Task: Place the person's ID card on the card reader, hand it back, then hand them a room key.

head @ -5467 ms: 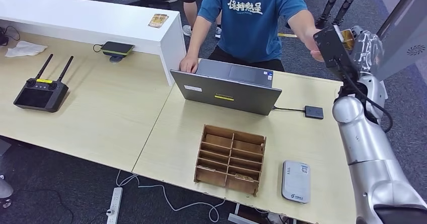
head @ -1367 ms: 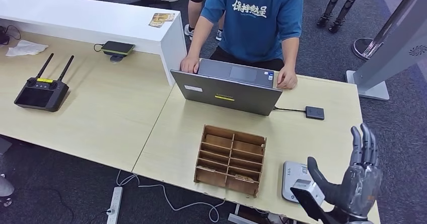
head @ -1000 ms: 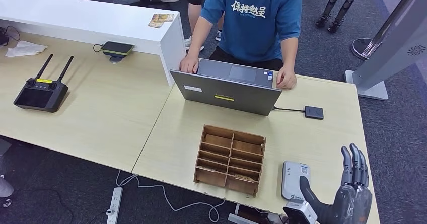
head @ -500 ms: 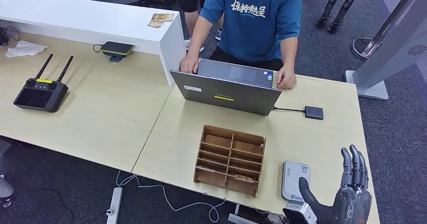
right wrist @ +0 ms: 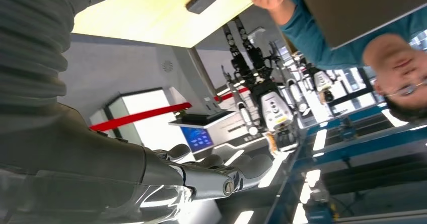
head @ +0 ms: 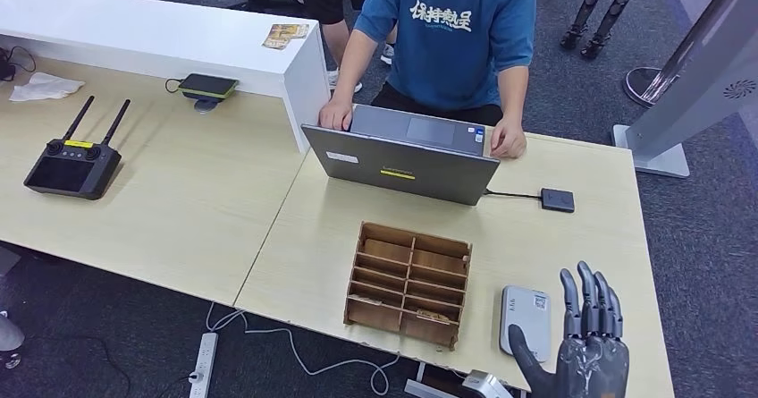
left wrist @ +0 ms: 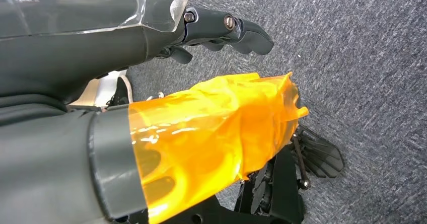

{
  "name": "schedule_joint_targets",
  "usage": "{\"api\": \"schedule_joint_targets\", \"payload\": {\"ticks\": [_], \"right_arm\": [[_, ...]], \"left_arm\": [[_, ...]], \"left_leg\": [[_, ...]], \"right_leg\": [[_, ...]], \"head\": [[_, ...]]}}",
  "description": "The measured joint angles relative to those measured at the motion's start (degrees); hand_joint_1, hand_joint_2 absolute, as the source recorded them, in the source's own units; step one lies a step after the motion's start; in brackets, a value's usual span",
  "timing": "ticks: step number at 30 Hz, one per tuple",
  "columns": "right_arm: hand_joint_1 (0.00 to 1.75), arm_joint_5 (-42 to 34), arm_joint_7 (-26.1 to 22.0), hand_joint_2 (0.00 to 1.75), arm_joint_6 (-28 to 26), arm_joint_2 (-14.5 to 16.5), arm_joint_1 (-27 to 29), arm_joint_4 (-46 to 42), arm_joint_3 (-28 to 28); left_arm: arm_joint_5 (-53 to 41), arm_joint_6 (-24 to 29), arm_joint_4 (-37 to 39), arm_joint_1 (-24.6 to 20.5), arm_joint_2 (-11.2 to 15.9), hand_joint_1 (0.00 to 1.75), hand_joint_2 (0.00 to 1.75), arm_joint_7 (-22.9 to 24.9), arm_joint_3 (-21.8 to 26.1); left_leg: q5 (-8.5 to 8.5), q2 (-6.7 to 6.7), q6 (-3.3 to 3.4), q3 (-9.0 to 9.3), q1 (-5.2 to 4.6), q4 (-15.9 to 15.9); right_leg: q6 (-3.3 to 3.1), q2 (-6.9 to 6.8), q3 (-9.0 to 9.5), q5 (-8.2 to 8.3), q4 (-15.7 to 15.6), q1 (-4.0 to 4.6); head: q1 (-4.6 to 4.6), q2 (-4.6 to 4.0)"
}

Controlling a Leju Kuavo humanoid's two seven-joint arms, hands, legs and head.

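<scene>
The right hand [head: 585,349] hovers at the lower right of the frame, fingers spread and empty. The card reader [head: 525,321] lies just left of it — long axis running up-frame. No card shows. The left hand [left wrist: 221,30] hangs over carpet, fingers loosely curled, empty.

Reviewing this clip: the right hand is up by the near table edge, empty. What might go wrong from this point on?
1. The right hand hovers open right beside the grey card reader, which lies near the table edge; a careless move might nudge it off.
2. If room keys sit in the wooden organizer, its slots look narrow for those fingers; a card may be fumbled.
3. The person's hand rests beside the laptop, not held out for a handover.
</scene>
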Motion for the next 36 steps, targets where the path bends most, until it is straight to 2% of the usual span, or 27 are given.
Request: {"api": "schedule_joint_targets", "payload": {"ticks": [7, 14, 20, 28, 36], "right_arm": [[0.0, 1.9, 0.08, 1.75, -0.01, 1.69, 0.07, 1.96, 1.25], [0.0, 6.74, 5.02, 1.75, -0.02, 1.59, -0.54, 5.08, 5.13], [0.0, 8.76, 10.46, 1.75, -0.02, -0.58, -2.16, 8.13, 9.9], [0.0, 8.0, 12.64, 1.75, -0.02, -2.75, -3.31, 10.71, 14.11], [0.0, 7.84, 12.84, 1.75, -0.02, -3.67, -3.96, 12.14, 15.78]], "left_arm": [[-0.01, 0.02, 0.0, 0.0, 0.0, 0.0, 0.0, 0.01, 0.0], [-0.02, 0.02, 0.0, 0.0, 0.0, 0.0, 0.0, 0.14, 0.0], [-0.02, -0.05, 0.0, 0.01, 0.0, 0.0, 0.0, 0.42, 0.0], [0.32, -0.02, 0.0, 0.01, 0.01, 0.0, 0.0, 0.61, 0.0], [0.33, -0.02, 0.0, 0.01, 0.0, 0.0, 0.0, 0.61, 0.0]], "left_leg": [[0.0, 0.0, 0.0, 0.0, 0.01, 0.0], [0.0, 0.01, 0.0, 0.0, 0.0, 0.0], [0.0, 0.01, 0.0, 0.0, 0.01, 0.0], [0.0, 0.01, 0.0, -0.01, 0.0, 0.0], [0.0, 0.01, 0.0, 0.0, 0.0, 0.0]], "right_leg": [[0.0, 0.0, 0.01, 0.0, 0.0, 0.0], [0.0, 0.0, 0.02, 0.0, 0.0, 0.0], [0.0, 0.0, 0.02, 0.0, 0.0, 0.0], [0.0, -0.01, 0.01, 0.0, 0.0, 0.0], [0.0, -0.01, 0.01, 0.0, 0.0, 0.0]], "head": [[0.02, 0.0], [0.02, 0.0], [0.02, 0.0], [0.02, 0.0], [0.02, 0.0]]}}
